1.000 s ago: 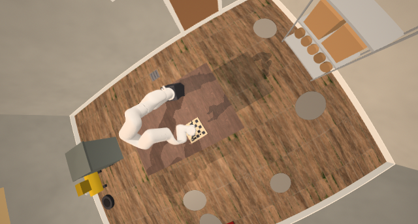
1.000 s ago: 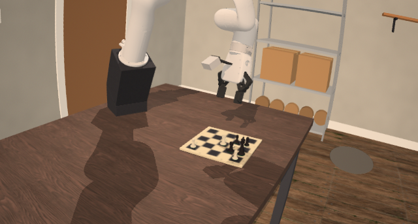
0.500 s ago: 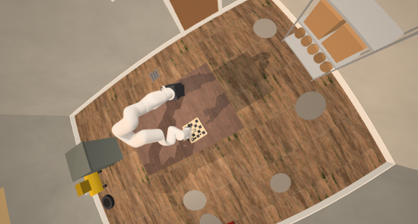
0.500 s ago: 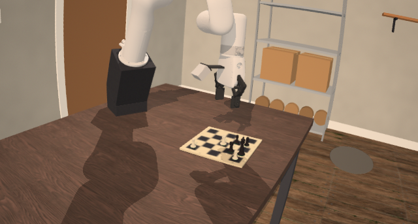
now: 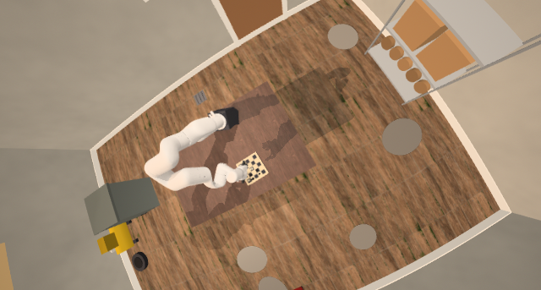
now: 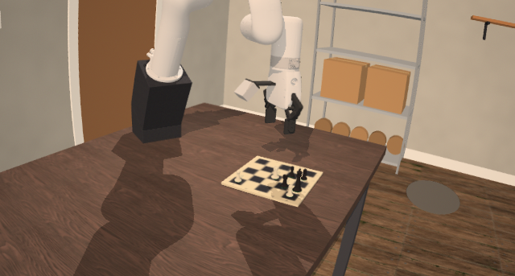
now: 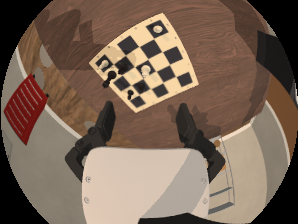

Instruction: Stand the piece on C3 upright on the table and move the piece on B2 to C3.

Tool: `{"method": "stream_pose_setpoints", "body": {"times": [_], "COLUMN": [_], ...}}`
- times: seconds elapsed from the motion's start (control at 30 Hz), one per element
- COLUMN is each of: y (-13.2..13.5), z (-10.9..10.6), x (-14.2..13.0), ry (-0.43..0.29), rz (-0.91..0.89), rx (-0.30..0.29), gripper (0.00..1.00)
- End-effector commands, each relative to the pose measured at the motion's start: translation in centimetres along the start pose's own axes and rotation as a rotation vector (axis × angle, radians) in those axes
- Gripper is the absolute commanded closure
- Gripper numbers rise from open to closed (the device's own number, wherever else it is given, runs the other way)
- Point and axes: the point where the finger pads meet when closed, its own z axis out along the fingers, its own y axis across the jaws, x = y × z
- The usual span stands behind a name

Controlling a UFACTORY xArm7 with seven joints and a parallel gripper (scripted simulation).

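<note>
One white arm, elbow bent, jaws [image 6: 280, 124] spread, pointing down above table [image 6: 193, 147] [image 7: 220, 30].

Can read no letter, digit or brand name. Can make out only tiny specks along the border of the chessboard [image 5: 265, 172] [image 6: 249, 190] [image 7: 173, 38], at twelve o'clock in the wrist view, too small to tell. Shows also a curved grey logo [image 6: 294, 81] on the white gripper housing [image 6: 282, 84], toward one o'clock in the exterior view, and blurred print [image 6: 294, 63] at twelve o'clock from that logo.
</note>
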Motion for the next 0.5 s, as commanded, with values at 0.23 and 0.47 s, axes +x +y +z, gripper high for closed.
{"method": "stream_pose_setpoints", "body": {"times": [0.23, 0.47], "y": [-0.10, -0.13], "z": [-0.06, 0.02], "x": [-0.06, -0.07], "ry": [-0.002, -0.001], "rz": [-0.007, -0.070], "rx": [0.002, 0.002], "gripper": [0.00, 0.00]}}
